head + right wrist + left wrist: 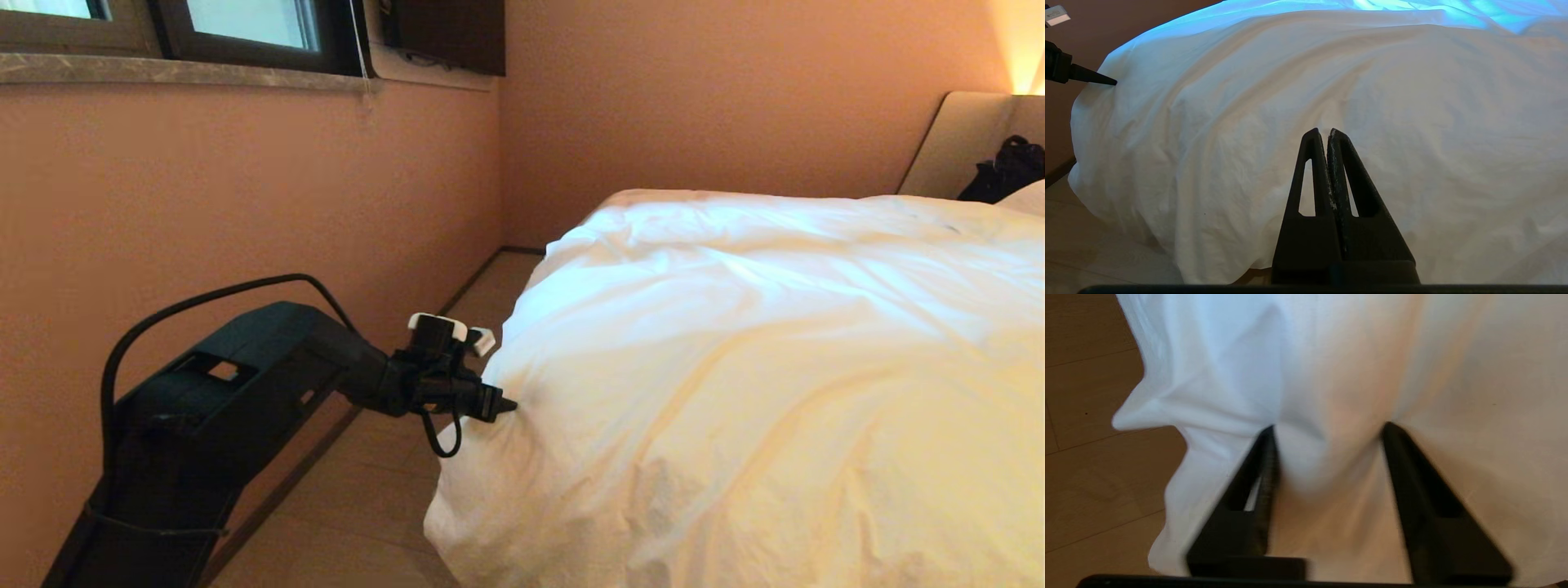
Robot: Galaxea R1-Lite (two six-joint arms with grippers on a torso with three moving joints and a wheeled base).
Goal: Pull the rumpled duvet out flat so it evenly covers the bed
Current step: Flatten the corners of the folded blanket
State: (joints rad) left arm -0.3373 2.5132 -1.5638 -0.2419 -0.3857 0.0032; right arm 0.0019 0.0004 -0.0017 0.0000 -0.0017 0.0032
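Peach walls and pale wood-look floor (pixel 384 498) frame the bed (pixel 959 143), of which I see only a beige padded headboard corner. Over it lies the duvet (pixel 759 351), puffy wrinkled white cotton hanging down the near side. My left gripper (pixel 1327 428) has its black wedge fingers half spread, tips dug into the draped fabric with a soft bulge between them; whether it is truly pinched I cannot tell. Beside it, bare floor runs to the wall. My right gripper (pixel 1323 132), fingers pressed together, hovers clear before the duvet's front.
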